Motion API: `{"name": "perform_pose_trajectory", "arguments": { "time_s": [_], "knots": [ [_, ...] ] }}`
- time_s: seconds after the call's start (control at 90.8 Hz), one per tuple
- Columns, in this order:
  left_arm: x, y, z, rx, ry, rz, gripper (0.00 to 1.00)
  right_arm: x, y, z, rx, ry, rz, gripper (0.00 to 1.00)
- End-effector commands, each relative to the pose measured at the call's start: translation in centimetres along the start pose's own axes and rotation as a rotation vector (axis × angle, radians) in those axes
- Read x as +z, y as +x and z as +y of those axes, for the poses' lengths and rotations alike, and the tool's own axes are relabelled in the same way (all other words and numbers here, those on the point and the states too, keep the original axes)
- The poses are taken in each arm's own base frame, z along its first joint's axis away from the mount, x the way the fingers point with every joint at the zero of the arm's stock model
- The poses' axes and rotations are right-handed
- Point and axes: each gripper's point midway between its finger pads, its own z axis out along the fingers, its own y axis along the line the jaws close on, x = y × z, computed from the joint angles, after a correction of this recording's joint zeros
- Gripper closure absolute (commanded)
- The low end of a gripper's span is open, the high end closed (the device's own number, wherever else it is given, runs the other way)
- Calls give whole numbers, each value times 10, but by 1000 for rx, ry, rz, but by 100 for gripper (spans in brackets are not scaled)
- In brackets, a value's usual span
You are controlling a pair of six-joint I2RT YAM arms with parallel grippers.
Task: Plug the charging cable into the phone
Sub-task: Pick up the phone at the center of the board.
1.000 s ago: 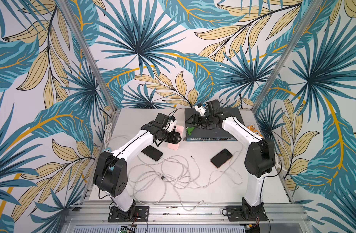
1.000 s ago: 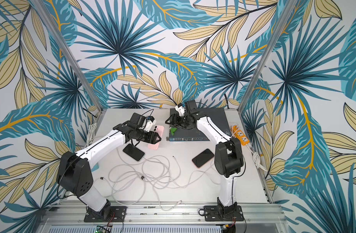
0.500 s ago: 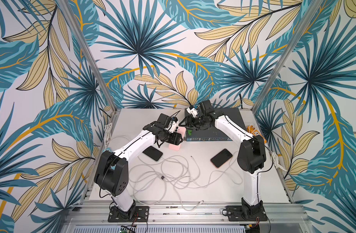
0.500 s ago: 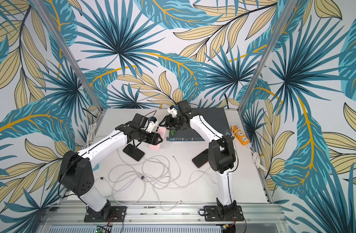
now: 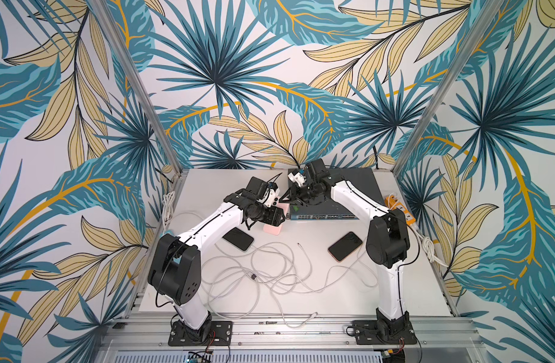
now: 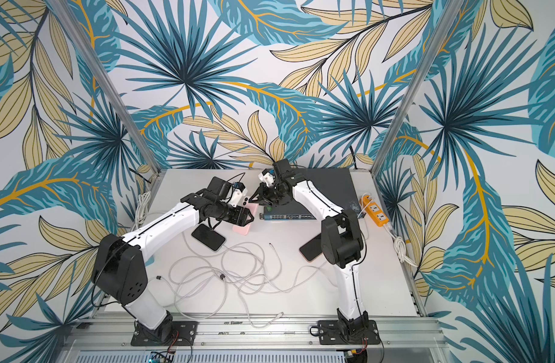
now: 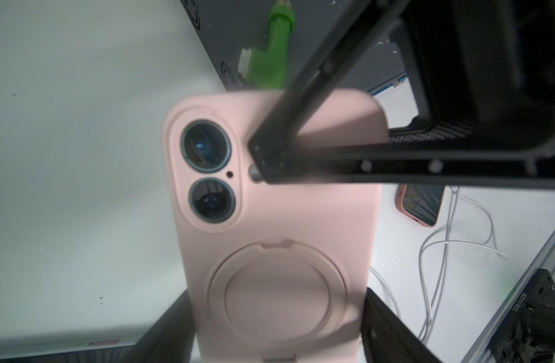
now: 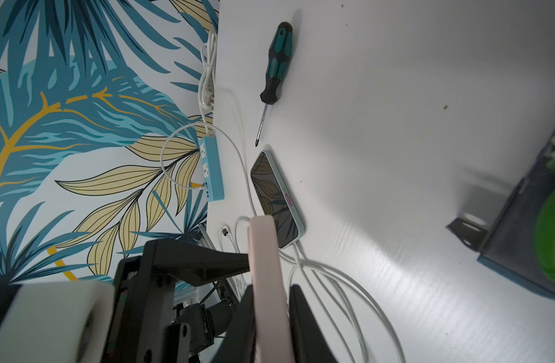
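1. Though nowhere near plugged yet, counts as the phone-readying step: holding the pink phone [image 7: 270, 239] in two places at once, apparently raised off the table [image 5: 213, 185], just beside the near corner of the network switch [image 5: 325, 217].
2. Grips it across the width, level with the ring stand, using the left gripper [image 7: 277, 290]: jaws spread wide, pressed against both side edges.
3. Pinches it across the thickness at the camera end using the right gripper [image 8: 271, 294]: jaws drawn close onto the front and back faces.
4. Leaves the charging cable [image 5: 253, 276] in a loose white tangle on the table, well apart from the phone, touched by neither gripper, with one free plug tip [image 5: 298, 244] at the tangle's far edge.
5. Calls next, as a judgement, for freeing one gripper, probably the left, gripping nearer the port end, then fetching a plug and squaring it to the port before pushing.
6. Shows a matte pale-pink case, back toward the left wrist camera: two dark lenses stacked in a raised oval, a round ring stand below. Appears from the right wrist as a thin edge-on slab. Cannot make out the port in any view.
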Motion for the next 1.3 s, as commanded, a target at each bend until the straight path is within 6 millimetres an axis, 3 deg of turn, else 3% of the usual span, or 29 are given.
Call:
{"name": "perform_pose_trajectory", "arguments": {
  "time_s": [0.0, 0.121, 0.176, 0.264, 0.364, 0.43, 0.562, 0.705, 0.804, 1.036, 1.289],
  "knots": [
    [-10, -32, -3, 41, -31, -92, 53, 5, 1, -7, 47, 27, 12, 87],
    [-16, -32, 4, 40, -86, -76, 17, 0, -7, -6, 31, 52, -20, 93],
    [-25, -31, 11, 44, -147, -71, 8, -2, -12, -9, 43, 72, -36, 95],
    [-46, -28, 22, 69, -307, -79, 3, -6, -20, -14, 81, 91, -59, 97],
    [-71, -24, 35, 105, -516, -95, 3, -8, -26, -15, 115, 93, -75, 97],
    [-74, -22, 24, 166, -571, -107, 5, -9, -28, -15, 132, 98, -78, 97],
    [-56, -15, -5, 316, -624, -75, 8, -11, -30, -16, 157, 103, -88, 97],
    [-27, -14, -28, 329, -545, -63, 8, -11, -29, -17, 167, 103, -87, 97],
    [-11, -18, -32, 347, -562, -51, 10, -12, -26, -16, 170, 100, -87, 97],
    [15, -23, -16, 376, -667, -25, 18, -15, -22, -16, 175, 97, -87, 97],
    [13, -16, 3, 352, -776, -33, 34, -13, -23, -17, 179, 91, -86, 97]
  ]
}}
